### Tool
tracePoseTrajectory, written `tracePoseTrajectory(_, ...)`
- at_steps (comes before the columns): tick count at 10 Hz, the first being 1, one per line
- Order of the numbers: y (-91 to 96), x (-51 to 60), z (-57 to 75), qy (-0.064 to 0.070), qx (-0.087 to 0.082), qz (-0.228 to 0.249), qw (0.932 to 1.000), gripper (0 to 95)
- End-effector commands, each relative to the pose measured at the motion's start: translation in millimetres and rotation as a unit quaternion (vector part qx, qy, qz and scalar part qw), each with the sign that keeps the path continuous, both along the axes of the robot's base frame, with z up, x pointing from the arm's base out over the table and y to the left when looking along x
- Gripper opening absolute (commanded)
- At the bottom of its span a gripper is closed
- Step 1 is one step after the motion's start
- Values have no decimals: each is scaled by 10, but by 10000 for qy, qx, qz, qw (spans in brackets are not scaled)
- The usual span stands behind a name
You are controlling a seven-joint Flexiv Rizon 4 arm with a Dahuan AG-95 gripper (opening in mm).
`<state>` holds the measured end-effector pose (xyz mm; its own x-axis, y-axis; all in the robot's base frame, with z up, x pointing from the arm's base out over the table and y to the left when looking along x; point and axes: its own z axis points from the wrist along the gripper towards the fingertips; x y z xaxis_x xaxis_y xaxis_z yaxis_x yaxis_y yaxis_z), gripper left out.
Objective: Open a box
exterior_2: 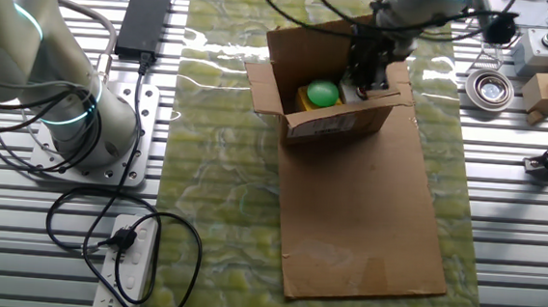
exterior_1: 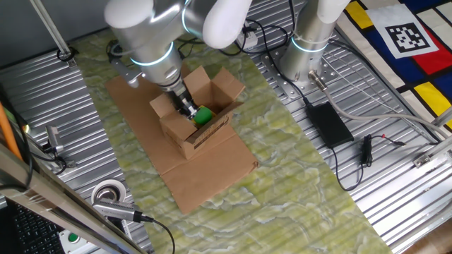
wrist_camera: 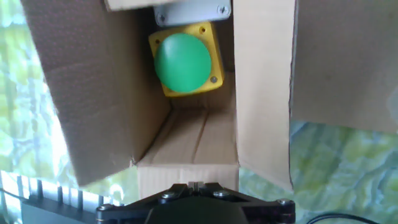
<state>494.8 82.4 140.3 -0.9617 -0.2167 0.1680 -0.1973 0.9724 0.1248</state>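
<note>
Gripper [exterior_1: 188,108] sits low at the open top of the box [exterior_1: 200,116], at the side toward the arm's wrist, reaching into the opening. Fingertips are not resolved in either fixed view, and the hand view shows only the dark gripper base at the bottom edge, so I cannot tell whether the jaws are spread or closed, or whether they touch cardboard.

Box: small brown corrugated carton, top flaps folded outward and standing up around the opening. In the other fixed view the box [exterior_2: 331,104] shows black printed text on its near side wall. The hand view looks straight down into the box [wrist_camera: 261,87], with flaps splayed left and right.

Inside, on the box floor: a green dome-shaped button [wrist_camera: 182,61] on a yellow square housing [wrist_camera: 213,40], with a grey part just above it. The green button [exterior_1: 203,116] lies just beside the gripper in one fixed view.

The box stands on a large flat cardboard sheet [exterior_2: 365,228], near its far end. The sheet lies on a green-yellow patterned mat [exterior_1: 296,176] over the ribbed metal table [exterior_1: 395,212].

A black power brick [exterior_1: 326,121] with cables lies well apart on the table; a tape roll [exterior_1: 109,192] lies near the table's edge.
</note>
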Motion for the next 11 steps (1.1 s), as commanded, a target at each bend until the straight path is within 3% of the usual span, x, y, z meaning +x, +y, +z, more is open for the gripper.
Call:
tracePoseTrajectory(1,52,57,52,7,-17,-18,10000,0)
tracePoseTrajectory(7,66,202,253,-51,21,119,9999,0)
tracePoseTrajectory(11,124,272,320,-341,26,151,9993,0)
